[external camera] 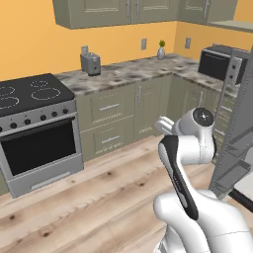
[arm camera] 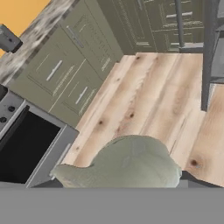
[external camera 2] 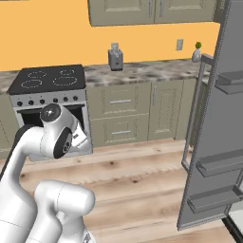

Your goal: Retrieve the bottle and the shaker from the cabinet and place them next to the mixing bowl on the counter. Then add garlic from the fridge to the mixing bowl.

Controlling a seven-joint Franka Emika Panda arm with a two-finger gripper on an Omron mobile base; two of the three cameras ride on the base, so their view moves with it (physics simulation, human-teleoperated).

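Between the end effector (arm camera: 127,181) fingers sits pale garlic (arm camera: 127,164)

White glossy arm (external camera: 197,197), rounded bulbous links, lower right of left base view. Black stripe along link side. Dark round joint cap (external camera 2: 51,112) with pale markings, left of right base view.

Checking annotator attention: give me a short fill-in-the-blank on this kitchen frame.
1. The fridge door stands ___.
2. The toaster sits on the ___.
3. The small plant stands near the counter's ___.
4. The floor is made of ___.

Missing words: open; counter; corner; wood
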